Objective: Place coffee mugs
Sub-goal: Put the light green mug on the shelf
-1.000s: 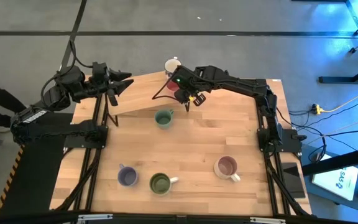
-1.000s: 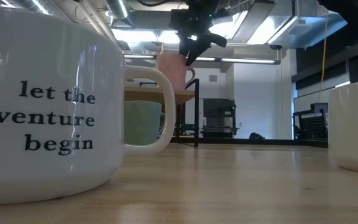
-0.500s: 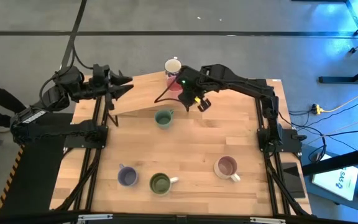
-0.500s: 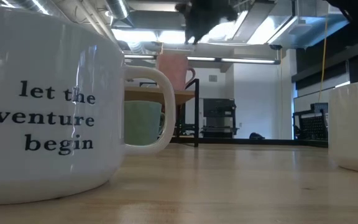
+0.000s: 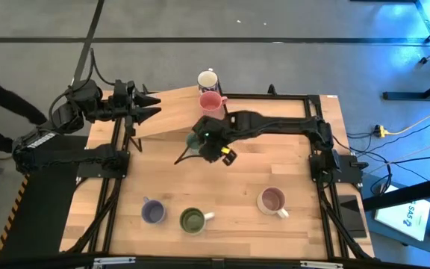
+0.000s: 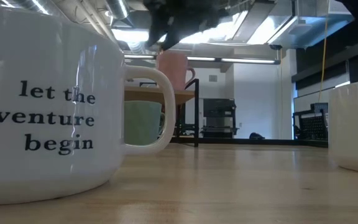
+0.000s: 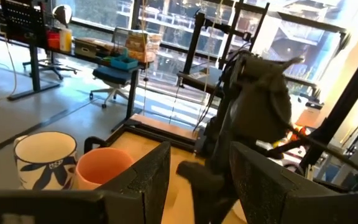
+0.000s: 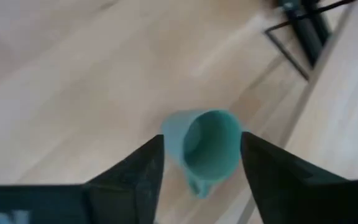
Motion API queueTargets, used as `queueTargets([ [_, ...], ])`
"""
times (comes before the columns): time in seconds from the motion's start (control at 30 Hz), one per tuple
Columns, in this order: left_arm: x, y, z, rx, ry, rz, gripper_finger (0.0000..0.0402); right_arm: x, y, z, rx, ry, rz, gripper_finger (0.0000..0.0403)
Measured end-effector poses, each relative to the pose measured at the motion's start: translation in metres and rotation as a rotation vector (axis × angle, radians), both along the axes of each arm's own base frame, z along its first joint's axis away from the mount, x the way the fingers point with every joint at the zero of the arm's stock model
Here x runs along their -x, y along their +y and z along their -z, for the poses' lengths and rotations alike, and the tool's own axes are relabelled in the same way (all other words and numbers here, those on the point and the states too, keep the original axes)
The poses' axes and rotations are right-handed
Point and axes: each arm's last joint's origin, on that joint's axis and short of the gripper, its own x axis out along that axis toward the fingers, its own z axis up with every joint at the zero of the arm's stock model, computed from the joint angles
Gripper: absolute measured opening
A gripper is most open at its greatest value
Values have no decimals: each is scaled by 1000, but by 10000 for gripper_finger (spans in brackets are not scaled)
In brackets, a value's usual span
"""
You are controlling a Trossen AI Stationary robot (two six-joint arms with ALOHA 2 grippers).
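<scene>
The teal-green mug (image 5: 193,139) stands upright on the table's middle, its base on the wood. My right gripper (image 5: 189,151) hovers above it, open and pointing down; in the right wrist view the teal-green mug (image 8: 207,147) shows between the fingers of my right gripper (image 8: 202,186). The pink mug (image 5: 211,101) and the white mug with blue pattern (image 5: 207,78) stand on a raised wooden shelf (image 5: 172,113) at the far edge. My left gripper (image 5: 154,105) waits open over the shelf's left end. The lavender-blue (image 5: 153,211), green (image 5: 192,219) and pale (image 5: 273,200) mugs stand near the near edge.
In the low view the white-sided mug with lettering (image 6: 48,112) fills the left foreground and the pale mug (image 6: 356,127) the right. The shelf stands on a thin leg (image 6: 197,115). Bare wood lies between the teal-green mug and the near row. A person's legs show at left.
My right gripper has left the pink mug on the far shelf and swung toward the table's near and left side, ending above the teal-green mug. The pink mug has stayed where it was on the shelf.
</scene>
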Motion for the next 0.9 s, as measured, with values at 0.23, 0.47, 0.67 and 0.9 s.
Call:
queueTargets([
  [0.23,2,-1,2,7,22,1,160,-20,-2,43,8,-20,8,223],
  [0.47,4,-2,4,15,37,1,160,-33,-11,83,47,58,28,210],
  [0.67,6,-3,3,14,31,0,160,-36,-27,91,73,70,79,209],
  [0.9,6,-2,3,15,32,0,160,-37,-32,107,38,126,73,194],
])
